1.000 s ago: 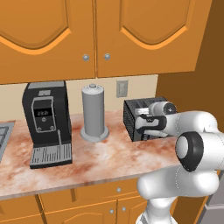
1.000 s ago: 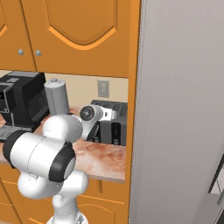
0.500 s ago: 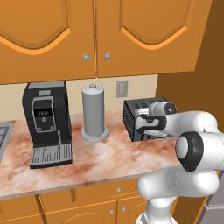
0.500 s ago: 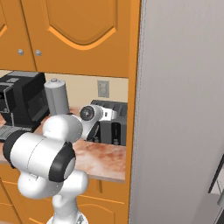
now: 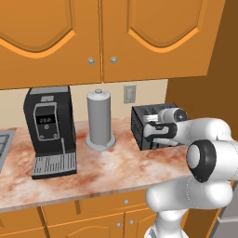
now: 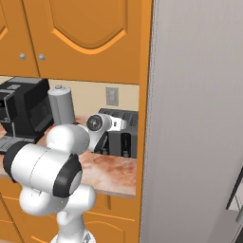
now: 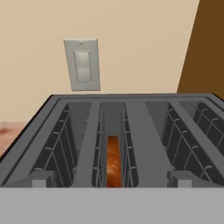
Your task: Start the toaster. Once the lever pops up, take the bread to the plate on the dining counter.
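left base view: the toaster (image 5: 148, 124) sits on the marbled table (image 5: 107, 166) at its right end, slatted black side facing the camera, close to the brown side wall. the white arm reaches across in front of it, and the gripper (image 5: 151, 131) is held against the toaster's near upper edge; from here i cannot tell how its jaws stand. a grey cylindrical canister (image 5: 100, 119) stands to the left of the toaster, apart from it, and a black coffee machine (image 5: 50, 131) stands further left. a wall outlet (image 5: 128, 94) is on the beige wall between canister and toaster. orange wall cabinets (image 5: 102, 37) hang above.

right base view: the toaster (image 6: 124, 136) shows its grey end face, tucked beside a tall grey panel (image 6: 194, 118). the gripper (image 6: 116, 124) is in front of the toaster, its fingers hidden by the hand.

hand view: the camera looks down into the toaster's top slots (image 7: 113, 144). the bread (image 7: 114, 161) sits low inside the left-of-centre slot, only its brown crust edge showing between the wire guides. the gripper counts as spread wide, holding nothing.
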Robot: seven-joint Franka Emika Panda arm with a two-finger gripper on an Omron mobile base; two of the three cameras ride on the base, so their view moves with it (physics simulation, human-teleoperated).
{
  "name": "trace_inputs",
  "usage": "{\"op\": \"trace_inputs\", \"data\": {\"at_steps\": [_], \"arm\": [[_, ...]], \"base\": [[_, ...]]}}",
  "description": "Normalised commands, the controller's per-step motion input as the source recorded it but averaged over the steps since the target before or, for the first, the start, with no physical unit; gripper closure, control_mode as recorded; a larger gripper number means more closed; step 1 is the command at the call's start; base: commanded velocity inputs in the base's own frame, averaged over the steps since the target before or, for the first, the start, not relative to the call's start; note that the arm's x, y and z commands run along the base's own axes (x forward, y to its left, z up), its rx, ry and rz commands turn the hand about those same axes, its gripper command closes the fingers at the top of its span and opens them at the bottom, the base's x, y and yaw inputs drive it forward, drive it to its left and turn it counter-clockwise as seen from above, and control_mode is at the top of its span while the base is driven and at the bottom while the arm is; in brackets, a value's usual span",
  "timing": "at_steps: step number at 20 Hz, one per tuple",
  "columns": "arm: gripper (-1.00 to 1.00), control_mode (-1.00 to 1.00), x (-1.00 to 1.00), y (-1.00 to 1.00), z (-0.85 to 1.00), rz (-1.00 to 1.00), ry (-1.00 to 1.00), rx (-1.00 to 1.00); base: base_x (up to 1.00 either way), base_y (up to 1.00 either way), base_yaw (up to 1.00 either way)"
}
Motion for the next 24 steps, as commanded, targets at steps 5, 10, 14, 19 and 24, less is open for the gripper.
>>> {"op": "trace_inputs", "data": {"at_steps": [5,10,14,19,24], "arm": [[-1.00,-1.00,0.00,0.00,0.00,0.00,0.00,0.00],[-1.00,-1.00,0.00,0.00,0.00,0.00,0.00,0.00],[-1.00,-1.00,0.00,0.00,0.00,0.00,0.00,0.00],[-1.00,-1.00,0.00,0.00,0.00,0.00,0.00,0.00],[-1.00,-1.00,0.00,0.00,0.00,0.00,0.00,0.00]], "base": [[0.00,0.00,0.00],[0.00,0.00,0.00],[0.00,0.00,0.00],[0.00,0.00,0.00],[0.00,0.00,0.00]]}}
